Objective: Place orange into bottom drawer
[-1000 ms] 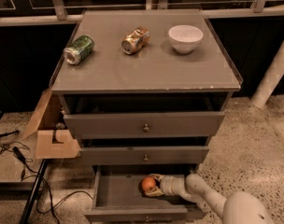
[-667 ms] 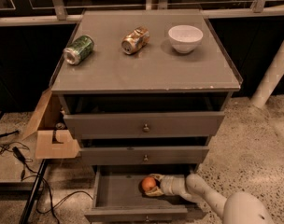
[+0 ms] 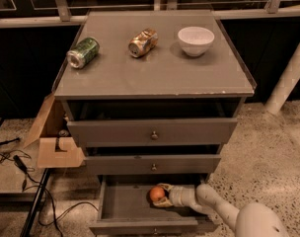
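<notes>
You have the gripper [image 3: 159,195] down inside the bottom drawer [image 3: 140,225], with the arm [image 3: 216,206] reaching in from the drawer's right front corner. Its two pale fingers [image 3: 164,187] are opening around the orange [image 3: 156,193], one on the far side of the fruit and one on the near side. The orange is small and round, a plain warm orange with a lighter sheen on its upper face and a darker shade underneath. It sits about midway between the drawer's left and right edges, nearer the back edge than the front panel. You cannot tell whether it rests on the drawer floor or hangs just above it. The drawer is pulled well out, its grey floor bare to the left of the fruit. The middle drawer [image 3: 152,164] and top drawer [image 3: 152,131] stand a little way out above it. On the cabinet top [image 3: 160,75] you have a green can [image 3: 83,52] lying near the left edge, a gold dented can [image 3: 143,42] near the middle of the back edge, and a white bowl [image 3: 196,40] toward the back right corner
</notes>
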Controlling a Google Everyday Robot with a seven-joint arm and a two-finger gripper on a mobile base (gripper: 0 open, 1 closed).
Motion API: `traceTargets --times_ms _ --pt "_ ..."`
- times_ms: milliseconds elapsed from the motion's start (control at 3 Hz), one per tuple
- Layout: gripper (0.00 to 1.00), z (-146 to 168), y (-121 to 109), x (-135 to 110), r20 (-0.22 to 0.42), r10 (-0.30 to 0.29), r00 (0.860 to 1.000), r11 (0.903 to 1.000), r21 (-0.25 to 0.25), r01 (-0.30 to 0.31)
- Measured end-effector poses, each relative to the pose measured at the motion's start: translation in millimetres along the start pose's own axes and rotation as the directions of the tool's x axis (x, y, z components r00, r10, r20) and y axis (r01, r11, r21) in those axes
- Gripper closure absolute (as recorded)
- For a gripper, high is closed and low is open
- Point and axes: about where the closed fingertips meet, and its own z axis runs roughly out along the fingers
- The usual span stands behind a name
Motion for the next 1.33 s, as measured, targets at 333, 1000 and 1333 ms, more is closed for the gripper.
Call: traceTargets --times_ms 333,1000,1333 --pt "0.05 0 0 0 0.0 0.0 1.0 1.0 0.0 0.0" --pt "0.0 -1 0 0 -0.006 -0.002 1.0 1.0 0.003 0.002" --pt "0.0 -11 -2 3 -0.069 -0.026 0.997 0.999 0.036 0.028"
